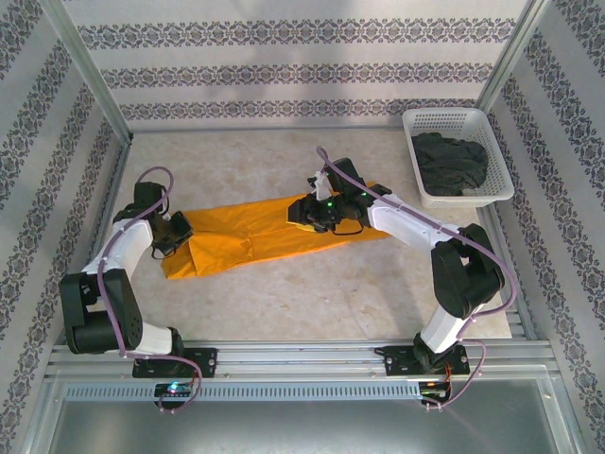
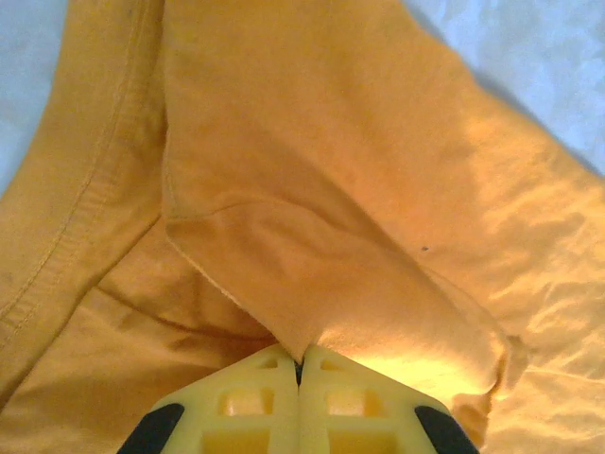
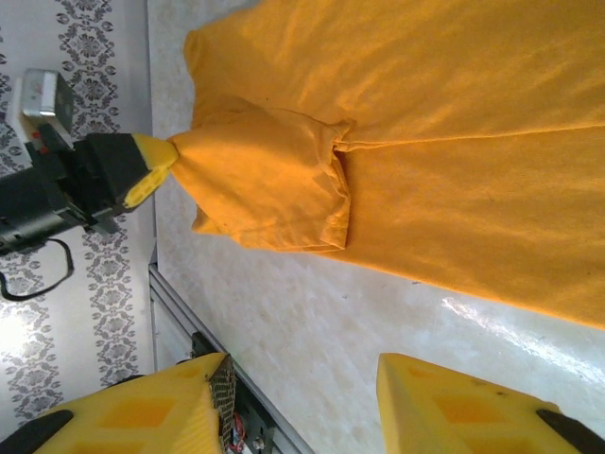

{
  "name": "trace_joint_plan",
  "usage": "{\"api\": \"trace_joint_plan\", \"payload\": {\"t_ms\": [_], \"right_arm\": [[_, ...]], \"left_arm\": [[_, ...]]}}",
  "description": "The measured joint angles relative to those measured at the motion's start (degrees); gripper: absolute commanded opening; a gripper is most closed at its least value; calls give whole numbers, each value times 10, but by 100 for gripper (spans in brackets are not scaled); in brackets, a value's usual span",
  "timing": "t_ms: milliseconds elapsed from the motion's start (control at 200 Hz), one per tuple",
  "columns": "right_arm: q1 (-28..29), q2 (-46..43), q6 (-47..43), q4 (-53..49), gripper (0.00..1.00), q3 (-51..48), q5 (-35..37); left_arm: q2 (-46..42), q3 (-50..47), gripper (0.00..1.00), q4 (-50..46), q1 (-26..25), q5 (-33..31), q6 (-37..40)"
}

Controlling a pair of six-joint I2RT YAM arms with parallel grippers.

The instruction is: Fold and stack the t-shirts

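Top view: the orange t-shirt [image 1: 255,236] is lying mid-counter [image 1: 284,303], and the grey t-shirt [image 1: 452,163] is sitting in the basket [image 1: 444,115] at two o'clock.

Left wrist: the left gripper [image 2: 299,364] is pinching soft, limp cloth at the shirt's nine o'clock end.

Right wrist: the right gripper [image 3: 302,397] is hanging open and empty; a hem corner looks the best hold.

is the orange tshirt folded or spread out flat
Partly folded: the orange t-shirt lies as a long narrow band, a sleeve doubled over its body, and the left gripper pinches one end.
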Motion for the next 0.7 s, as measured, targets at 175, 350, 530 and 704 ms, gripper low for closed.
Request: {"api": "trace_joint_plan", "payload": {"t_ms": [175,350,530,704], "right_arm": [[0,-3,0,1,45,-2,4],[-1,-14,0,0,45,-11,6],[-3,-23,0,-1,45,-20,13],[-30,-36,-1,-12,40,-34,41]], "left_arm": [[41,40,0,-8,0,-17,0],[104,88,0,-13,0,-40,5],[183,129,7,-14,1,-73,18],[239,163,42,-18,1,-103,29]]}}
